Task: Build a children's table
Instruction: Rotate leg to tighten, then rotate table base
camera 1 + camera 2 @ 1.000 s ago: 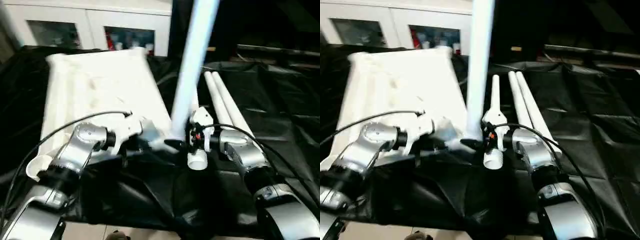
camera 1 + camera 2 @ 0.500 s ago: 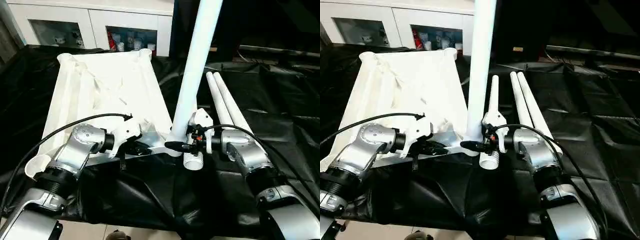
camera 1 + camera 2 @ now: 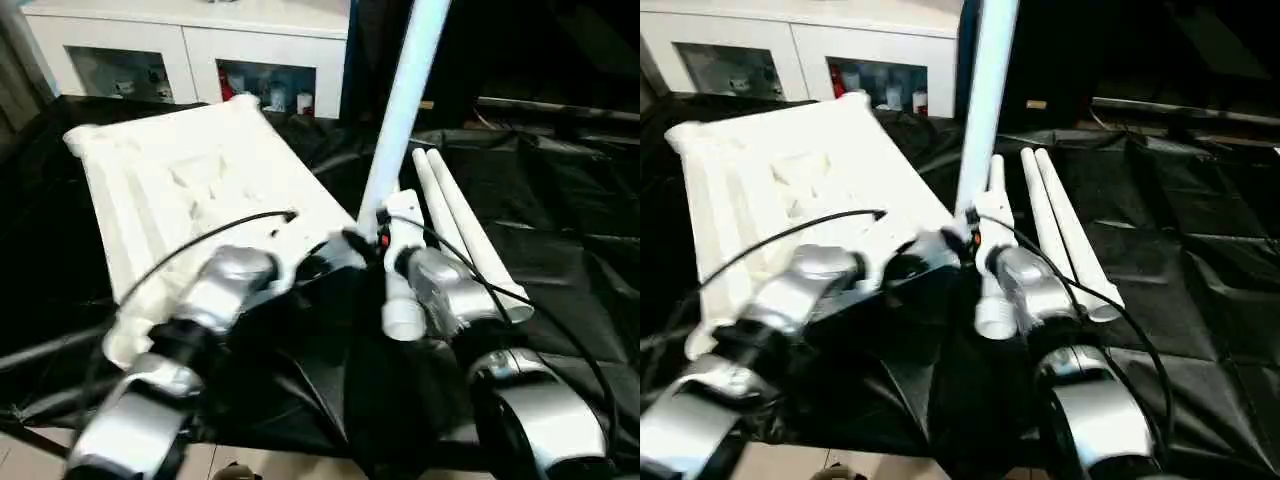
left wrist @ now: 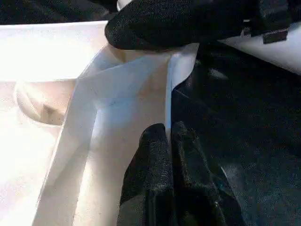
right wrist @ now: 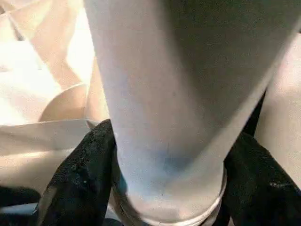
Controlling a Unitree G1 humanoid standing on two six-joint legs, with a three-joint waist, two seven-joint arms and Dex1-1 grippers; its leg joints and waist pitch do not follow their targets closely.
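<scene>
The children's table is in parts on a black cloth. Its white ribbed tabletop [image 3: 180, 190] lies upside down at the left, turned at an angle. One white leg [image 3: 400, 110] stands tilted at the tabletop's near right corner socket. My right gripper [image 3: 366, 238] is shut on the base of that leg, with a black finger [image 5: 80, 179] on each side of the tube. My left gripper [image 4: 168, 136] is shut on the thin rim of the tabletop beside that corner. Three more legs lie to the right: one [image 3: 398, 300] close by my right wrist and a pair [image 3: 460, 225] side by side.
The black cloth [image 3: 570, 240] covers the work surface, and its near edge [image 3: 300, 445] drops to the floor. A white cabinet [image 3: 190, 55] with glass doors stands behind. A dark cable [image 3: 190, 250] loops over my left forearm.
The tabletop has swung round, and its near right corner with the upright leg now sits farther from me. Both forearms have reached in further. The lying legs have stayed put.
</scene>
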